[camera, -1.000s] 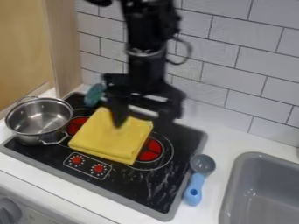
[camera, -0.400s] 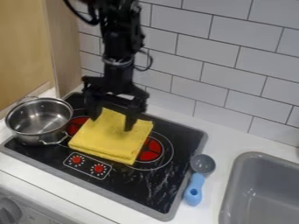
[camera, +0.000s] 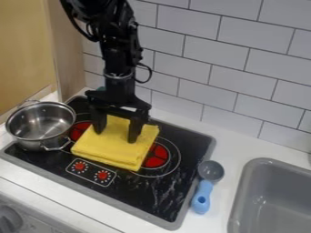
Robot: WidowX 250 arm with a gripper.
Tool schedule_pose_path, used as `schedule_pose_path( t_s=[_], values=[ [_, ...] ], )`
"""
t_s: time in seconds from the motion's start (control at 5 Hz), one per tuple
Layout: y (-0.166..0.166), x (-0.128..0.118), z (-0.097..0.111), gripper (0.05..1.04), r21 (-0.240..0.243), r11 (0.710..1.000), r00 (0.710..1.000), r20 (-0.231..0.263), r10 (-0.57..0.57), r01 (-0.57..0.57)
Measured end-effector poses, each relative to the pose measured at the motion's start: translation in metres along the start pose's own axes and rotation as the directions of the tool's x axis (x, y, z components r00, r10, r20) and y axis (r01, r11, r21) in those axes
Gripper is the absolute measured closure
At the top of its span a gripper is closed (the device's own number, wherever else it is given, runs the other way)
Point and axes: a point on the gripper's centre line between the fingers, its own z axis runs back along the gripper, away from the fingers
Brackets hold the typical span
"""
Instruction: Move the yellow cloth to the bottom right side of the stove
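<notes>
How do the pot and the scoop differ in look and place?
The pot is shiny metal; the scoop has a grey bowl and a blue handle. The pot sits at the stove's left corner, the scoop by its right edge. The pot is wider than the scoop's bowl. Both are open and empty.

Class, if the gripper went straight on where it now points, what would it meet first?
Probably the yellow cloth, right below the gripper; exact height is hard to judge.
</notes>
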Motion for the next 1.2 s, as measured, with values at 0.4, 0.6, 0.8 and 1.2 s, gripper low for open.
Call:
schedule_pose_path(
  t_s=[0.4, 0.6, 0.8, 1.2],
  values=[
    [-0.008, -0.008, -0.005, 0.083, -0.017, 1.0, 1.0, -0.013, 0.007, -0.007],
    [-0.016, -0.021, -0.005, 0.083, -0.007, 1.0, 0.999, -0.034, 0.017, -0.017],
    [-0.026, -0.035, -0.003, 0.083, 0.016, 1.0, 0.998, -0.052, 0.018, -0.018],
    [-0.042, -0.056, -0.005, 0.083, 0.026, 1.0, 0.998, -0.064, 0.0, 0.001]
  ],
)
